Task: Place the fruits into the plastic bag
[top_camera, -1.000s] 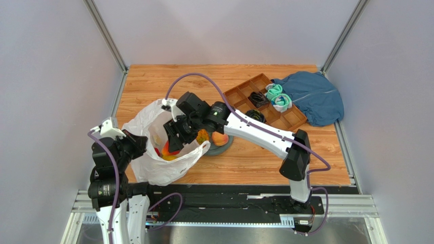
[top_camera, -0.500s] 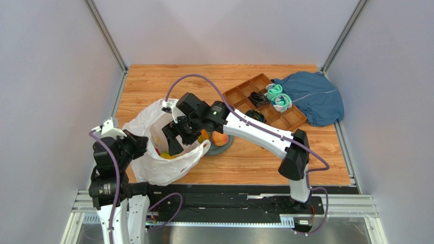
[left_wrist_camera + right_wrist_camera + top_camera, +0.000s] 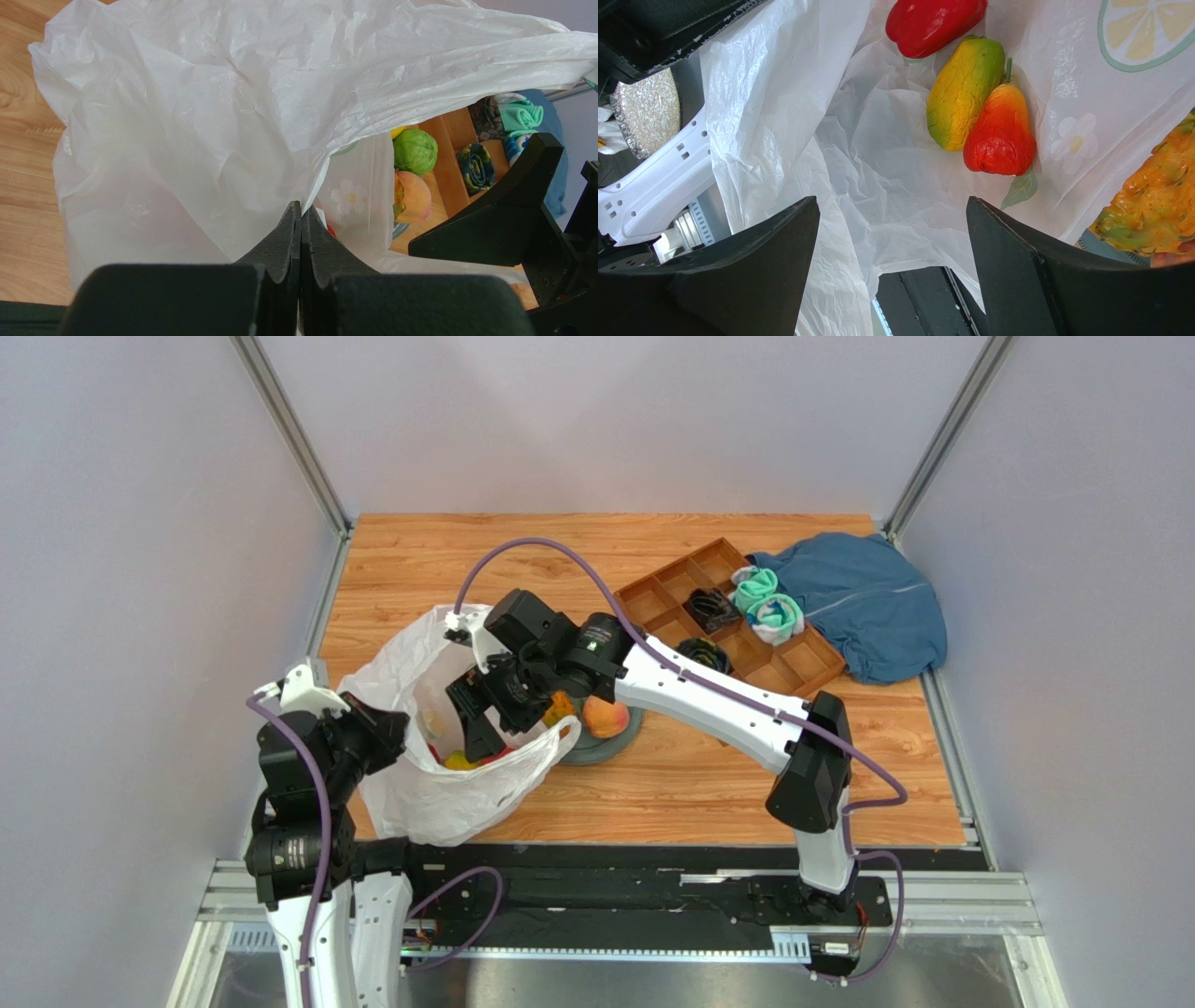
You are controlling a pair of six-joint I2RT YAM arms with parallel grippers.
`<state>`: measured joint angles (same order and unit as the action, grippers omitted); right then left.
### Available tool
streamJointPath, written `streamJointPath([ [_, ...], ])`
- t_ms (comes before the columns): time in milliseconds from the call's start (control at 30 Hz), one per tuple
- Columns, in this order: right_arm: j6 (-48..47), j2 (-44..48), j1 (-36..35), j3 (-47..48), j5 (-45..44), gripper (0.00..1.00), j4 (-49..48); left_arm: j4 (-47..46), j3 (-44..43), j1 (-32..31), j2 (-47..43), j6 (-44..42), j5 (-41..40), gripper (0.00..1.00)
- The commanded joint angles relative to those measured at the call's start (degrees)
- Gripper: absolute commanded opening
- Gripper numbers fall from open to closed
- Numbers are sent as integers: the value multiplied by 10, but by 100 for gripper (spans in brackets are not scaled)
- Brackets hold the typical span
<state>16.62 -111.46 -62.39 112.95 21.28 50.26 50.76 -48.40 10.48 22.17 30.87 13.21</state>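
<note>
The white plastic bag (image 3: 446,791) lies open at the front left. My left gripper (image 3: 301,208) is shut on its rim and holds the mouth up; it shows in the top view (image 3: 385,739) at the bag's left side. My right gripper (image 3: 891,204) is open and empty inside the bag's mouth, also in the top view (image 3: 471,723). Below it in the bag lie a red fruit (image 3: 933,21), a yellow-green mango (image 3: 964,92) and a red-orange pear-shaped fruit (image 3: 999,136). The pineapple (image 3: 1157,203) shows at the right edge. A green round fruit (image 3: 414,150) and a peach (image 3: 413,197) sit outside the bag.
A dark plate (image 3: 622,739) with fruit on it stands right of the bag. A wooden divided tray (image 3: 673,592) with rolled socks is at the back right, beside a blue cloth (image 3: 863,602). Metal frame posts stand at the back corners.
My right gripper has opened wider in the bag's mouth. The left gripper keeps its hold on the rim in the same place.
</note>
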Motion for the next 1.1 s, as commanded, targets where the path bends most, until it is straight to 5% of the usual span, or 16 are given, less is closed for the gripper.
streamJointPath([
  [0, -5, 34, 1, 21, -19, 80, -24, -22, 0, 0, 5, 4, 0, 0],
  [300, 17, 128, 38, -17, -66, 77, -63, -21, -5, -1, 9, 0, -8, 0],
  [667, 64, 213, 181, -185, -75, 75, -99, -27, -5, -1, 16, 1, -6, 0],
  [1067, 0, 131, 216, -207, -158, 83, -62, -15, -12, -1, 16, -6, -11, 0],
])
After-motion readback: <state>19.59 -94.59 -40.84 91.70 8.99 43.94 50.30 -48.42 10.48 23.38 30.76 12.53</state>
